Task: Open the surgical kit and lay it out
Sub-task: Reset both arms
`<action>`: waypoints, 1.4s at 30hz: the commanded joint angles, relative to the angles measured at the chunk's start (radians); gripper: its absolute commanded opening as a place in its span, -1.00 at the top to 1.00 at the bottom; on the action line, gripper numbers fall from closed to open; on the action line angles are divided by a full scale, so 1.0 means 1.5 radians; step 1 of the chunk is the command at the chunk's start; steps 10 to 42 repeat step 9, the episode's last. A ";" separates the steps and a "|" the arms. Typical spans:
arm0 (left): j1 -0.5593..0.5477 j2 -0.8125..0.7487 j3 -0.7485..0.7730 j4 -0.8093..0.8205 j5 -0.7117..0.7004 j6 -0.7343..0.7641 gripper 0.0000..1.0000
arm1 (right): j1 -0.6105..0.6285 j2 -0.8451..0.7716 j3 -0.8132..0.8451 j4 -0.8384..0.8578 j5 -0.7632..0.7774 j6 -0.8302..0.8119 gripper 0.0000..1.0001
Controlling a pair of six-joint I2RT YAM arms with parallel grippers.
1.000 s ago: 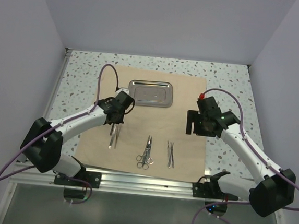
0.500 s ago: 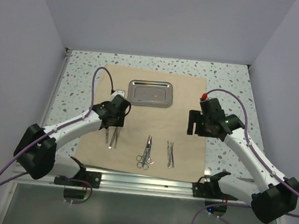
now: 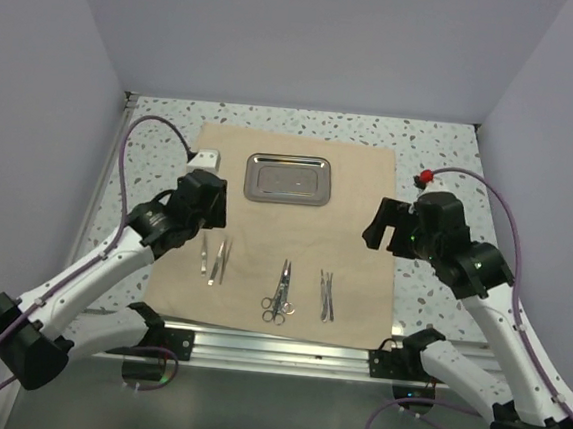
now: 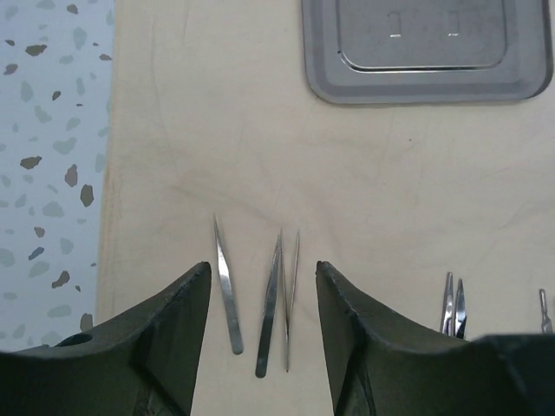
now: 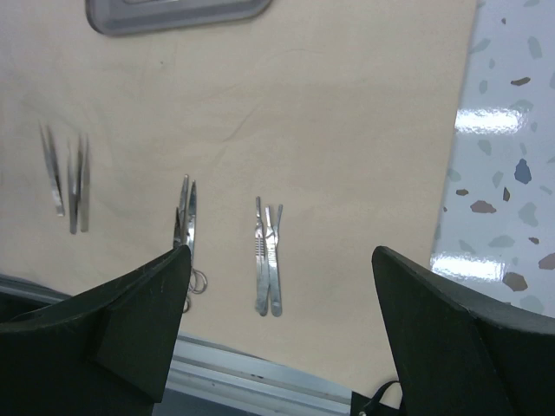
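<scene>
Speckled tabletop (image 3: pixel 154 128): carries a tan cloth (image 3: pixel 364 191), spread flat.
Left gripper (image 4: pixel 263 270): jaws apart, holding nothing, over the cloth's left part.
Tweezers (image 4: pixel 227 299): three, side by side, below that gripper.
Steel tray (image 3: pixel 288 179): far middle of cloth.
Scissors (image 3: pixel 277 294): near middle.
Forceps (image 3: pixel 327 294): just right of scissors.
Right gripper (image 5: pixel 279 256): jaws wide apart, holding nothing, above the cloth's right edge.
</scene>
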 commanded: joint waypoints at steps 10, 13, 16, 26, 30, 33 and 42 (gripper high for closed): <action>0.000 -0.200 0.019 -0.157 0.062 0.028 -0.11 | 0.000 -0.079 0.181 -0.124 0.001 0.112 -0.90; 0.000 -0.200 0.019 -0.157 0.062 0.028 -0.11 | 0.000 -0.079 0.181 -0.124 0.001 0.112 -0.90; 0.000 -0.200 0.019 -0.157 0.062 0.028 -0.11 | 0.000 -0.079 0.181 -0.124 0.001 0.112 -0.90; 0.000 -0.200 0.019 -0.157 0.062 0.028 -0.11 | 0.000 -0.079 0.181 -0.124 0.001 0.112 -0.90; 0.000 -0.200 0.019 -0.157 0.062 0.028 -0.11 | 0.000 -0.079 0.181 -0.124 0.001 0.112 -0.90; 0.000 -0.200 0.019 -0.157 0.062 0.028 -0.11 | 0.000 -0.079 0.181 -0.124 0.001 0.112 -0.90; 0.000 -0.200 0.019 -0.157 0.062 0.028 -0.11 | 0.000 -0.079 0.181 -0.124 0.001 0.112 -0.90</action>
